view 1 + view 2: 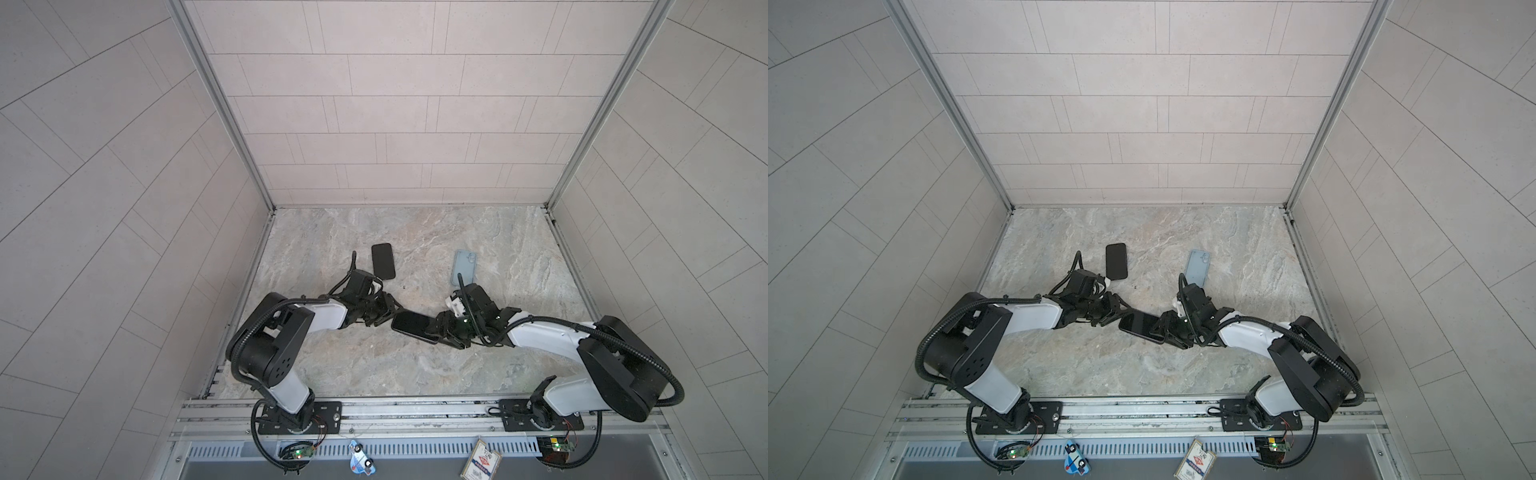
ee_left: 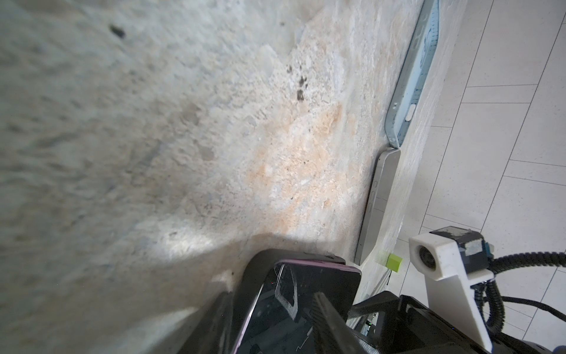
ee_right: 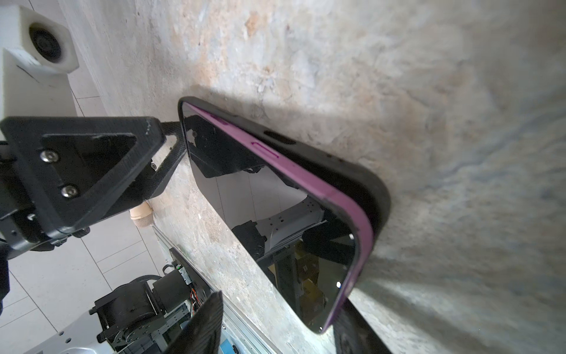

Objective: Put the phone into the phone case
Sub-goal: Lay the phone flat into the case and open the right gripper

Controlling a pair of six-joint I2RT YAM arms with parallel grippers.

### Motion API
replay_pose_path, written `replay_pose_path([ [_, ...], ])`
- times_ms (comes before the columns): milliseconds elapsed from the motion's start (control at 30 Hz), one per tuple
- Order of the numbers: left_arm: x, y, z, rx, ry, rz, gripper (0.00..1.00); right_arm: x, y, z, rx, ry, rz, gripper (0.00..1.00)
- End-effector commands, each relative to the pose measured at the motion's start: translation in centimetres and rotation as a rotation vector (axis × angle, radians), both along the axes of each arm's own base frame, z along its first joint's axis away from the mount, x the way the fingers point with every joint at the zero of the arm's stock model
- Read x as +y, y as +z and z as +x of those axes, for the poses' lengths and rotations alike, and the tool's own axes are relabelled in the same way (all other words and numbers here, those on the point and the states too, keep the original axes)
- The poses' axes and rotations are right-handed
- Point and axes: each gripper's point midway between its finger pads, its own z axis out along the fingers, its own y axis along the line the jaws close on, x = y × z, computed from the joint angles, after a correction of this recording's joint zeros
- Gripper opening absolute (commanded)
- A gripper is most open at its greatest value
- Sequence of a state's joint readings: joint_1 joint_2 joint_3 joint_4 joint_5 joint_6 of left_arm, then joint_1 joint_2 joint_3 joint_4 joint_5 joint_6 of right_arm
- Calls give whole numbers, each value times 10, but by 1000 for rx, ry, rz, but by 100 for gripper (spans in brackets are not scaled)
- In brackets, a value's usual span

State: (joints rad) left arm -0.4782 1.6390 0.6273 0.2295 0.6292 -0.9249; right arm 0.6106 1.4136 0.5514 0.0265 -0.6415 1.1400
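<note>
A purple-edged phone (image 3: 260, 199) with a dark screen sits in a black phone case (image 3: 364, 184). Its purple side shows above the case rim. In both top views the pair (image 1: 413, 326) (image 1: 1140, 326) is low over the middle of the table, between the two grippers. My left gripper (image 1: 388, 318) (image 2: 275, 306) is shut on one end, with one finger (image 2: 330, 318) lying across the screen. My right gripper (image 1: 436, 332) (image 3: 278, 309) is open around the other end. One finger (image 3: 202, 325) stands well clear of the screen, and the other (image 3: 352, 334) is behind the case.
A light blue case (image 1: 464, 268) (image 2: 413, 73) lies on the marble table (image 1: 415, 374) behind the right wrist. A grey phone (image 2: 379, 202) lies end to end with it in the left wrist view. A black slab, either a phone or a case (image 1: 382, 261), lies behind the left gripper.
</note>
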Motion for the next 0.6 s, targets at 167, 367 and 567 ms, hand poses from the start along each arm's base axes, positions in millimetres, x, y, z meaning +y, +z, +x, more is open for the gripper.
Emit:
replay_pose_path([
  [167,-4,1,-6,9,-12,-40,49,3,4,9,-30,12,-37,60],
  [367,-5,-2,-7,11,-11,-50,49,10,4,14,-40,28,-72,60],
  [567,-6,-5,-7,17,-5,-64,50,22,3,16,-40,50,-75,60],
])
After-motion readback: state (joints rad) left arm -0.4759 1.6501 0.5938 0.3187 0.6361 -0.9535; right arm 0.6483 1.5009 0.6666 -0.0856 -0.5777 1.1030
